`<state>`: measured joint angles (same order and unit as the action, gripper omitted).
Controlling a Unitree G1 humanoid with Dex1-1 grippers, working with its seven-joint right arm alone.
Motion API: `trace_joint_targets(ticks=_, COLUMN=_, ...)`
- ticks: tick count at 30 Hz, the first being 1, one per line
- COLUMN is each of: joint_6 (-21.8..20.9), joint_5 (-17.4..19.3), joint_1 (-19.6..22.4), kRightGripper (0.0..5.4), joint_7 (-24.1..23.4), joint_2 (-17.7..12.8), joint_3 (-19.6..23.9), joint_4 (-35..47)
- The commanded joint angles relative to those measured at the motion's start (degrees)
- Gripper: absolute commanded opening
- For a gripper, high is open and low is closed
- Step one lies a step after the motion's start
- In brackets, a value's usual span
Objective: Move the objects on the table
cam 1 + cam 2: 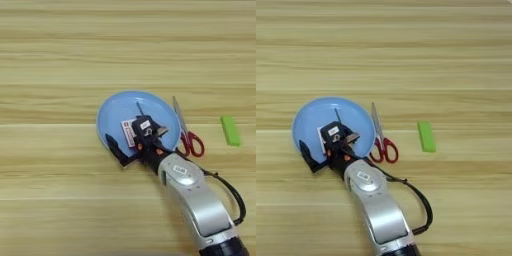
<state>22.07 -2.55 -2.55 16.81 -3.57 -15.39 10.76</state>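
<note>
Over round blue plate [120, 107], right gripper [135, 142] spread wide astride small white red-printed box [128, 132], perhaps touching; red-handled silver scissors [187, 136] just right, blades pointing away.

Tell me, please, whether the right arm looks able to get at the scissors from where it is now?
Probably yes: the scissors lie uncovered on the table beside the blue plate, right next to the right gripper.

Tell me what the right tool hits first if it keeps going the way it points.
The right tool points up-left over the blue plate; it would likely meet the white box on that plate first, though its height is unclear.
</note>
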Motion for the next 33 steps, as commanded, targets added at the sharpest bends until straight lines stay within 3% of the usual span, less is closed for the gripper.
trace_joint_targets(ticks=1, joint_6=1.6, joint_5=2.08, joint_1=2.97, kRightGripper=5.38, joint_7=-0.77, joint_2=1.04, joint_3=2.0, joint_4=1.21)
trace_joint_targets(ticks=12, joint_6=5.59, joint_5=2.66, joint_1=3.57, kRightGripper=5.38, joint_7=-2.34, joint_2=0.54, joint_3=4.35, joint_4=3.1)
trace_joint_targets(ticks=33, joint_6=8.35, joint_5=2.18, joint_1=3.03, kRightGripper=5.38, joint_7=-0.89, joint_2=-1.61, joint_3=1.37, joint_4=1.49)
